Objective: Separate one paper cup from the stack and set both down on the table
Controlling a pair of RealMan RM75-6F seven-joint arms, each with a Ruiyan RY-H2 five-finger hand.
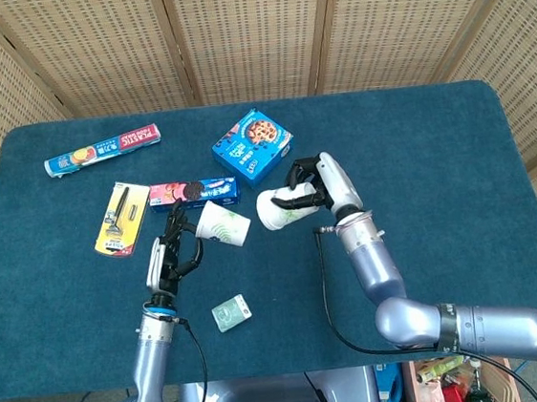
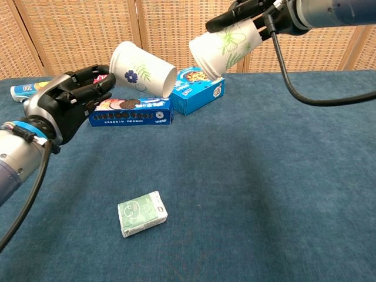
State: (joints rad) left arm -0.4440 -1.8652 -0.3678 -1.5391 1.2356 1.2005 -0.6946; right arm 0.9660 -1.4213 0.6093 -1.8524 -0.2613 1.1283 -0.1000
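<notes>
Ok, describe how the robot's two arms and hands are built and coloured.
Both arms are smooth, silver-grey metallic tubes with rounded joints. The left hand and right hand have black fingers. The left wrist carries a blue ring; the right hand has a white back. A black cable trails along each forearm.

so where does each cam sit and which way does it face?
Head view: high, looking steeply down on the table; both forearms and hands show, left hand, right hand.
Chest view: low, facing forward across the tabletop toward the wicker screen; both arms show.
Shared: the two paper cups, cookie box.
</notes>
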